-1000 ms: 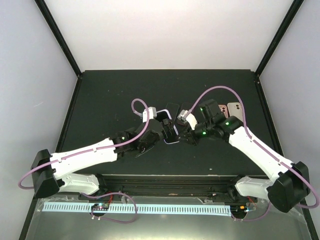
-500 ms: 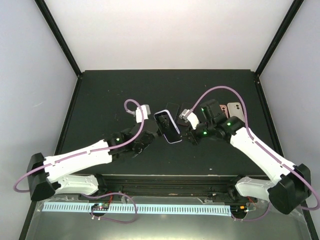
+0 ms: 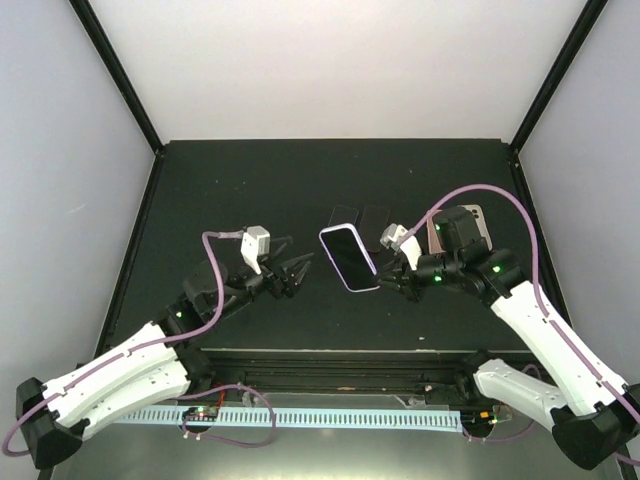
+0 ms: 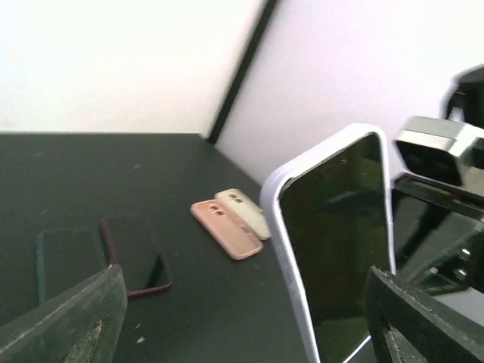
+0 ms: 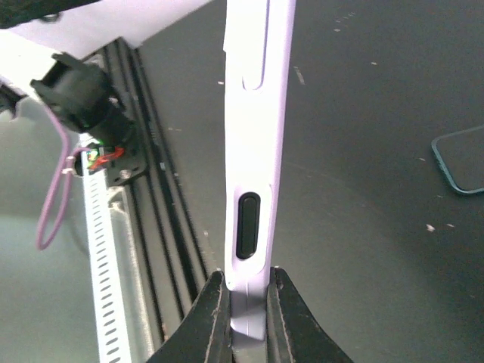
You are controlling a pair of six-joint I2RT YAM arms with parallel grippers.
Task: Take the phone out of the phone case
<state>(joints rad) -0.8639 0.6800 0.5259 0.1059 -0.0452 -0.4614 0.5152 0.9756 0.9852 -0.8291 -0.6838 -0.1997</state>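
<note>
Separation not yet begun. The phone (image 4: 340,242) sits seated in the lavender phone case (image 3: 349,257), held up off the tabletop (image 3: 200,190) between the two arms.

- Right gripper (image 5: 246,291): clamped on the case's end edge.
- Left gripper (image 3: 288,271): spread wide, near the case, not touching.
- Next, probably: the left gripper takes the rim and peels it back. Where exactly is hard to judge from here.

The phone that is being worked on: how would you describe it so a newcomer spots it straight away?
On the black table, near its middle between the two arms, the right claw pinches one edge of the phone in its pale lilac case. Unlike the dark phones lying flat behind it, it alone is held off the table.
</note>
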